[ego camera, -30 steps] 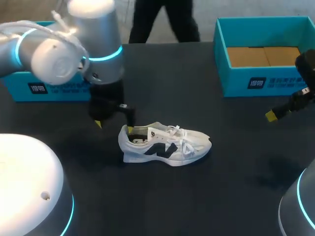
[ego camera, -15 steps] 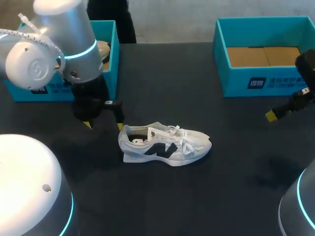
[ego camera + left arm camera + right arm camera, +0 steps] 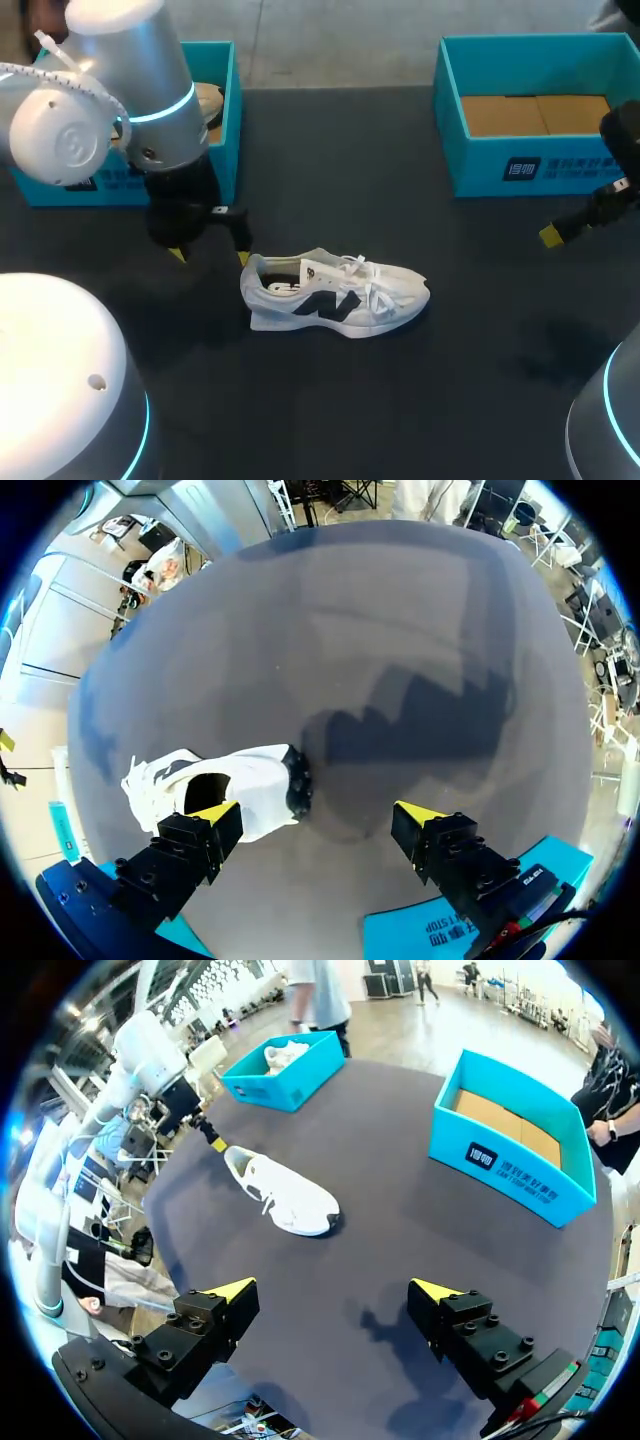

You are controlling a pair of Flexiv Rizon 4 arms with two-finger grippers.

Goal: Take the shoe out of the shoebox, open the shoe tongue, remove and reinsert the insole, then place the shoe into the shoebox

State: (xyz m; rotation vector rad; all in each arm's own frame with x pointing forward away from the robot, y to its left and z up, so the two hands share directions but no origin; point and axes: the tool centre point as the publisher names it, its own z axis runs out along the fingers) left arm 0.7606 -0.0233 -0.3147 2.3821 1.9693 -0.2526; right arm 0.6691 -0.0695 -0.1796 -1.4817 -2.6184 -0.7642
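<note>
While hanging wide open, left gripper [image 3: 211,255] is hovering just behind heel of white shoe [image 3: 335,295], one fingertip beside collar. Shoe is lying on table [image 3: 400,400], well apart from empty shoebox [image 3: 520,165]. Right gripper [image 3: 335,1292], also gaping, is idling far off. Likely best: it should be pinning toe while left is lifting tongue.
</note>
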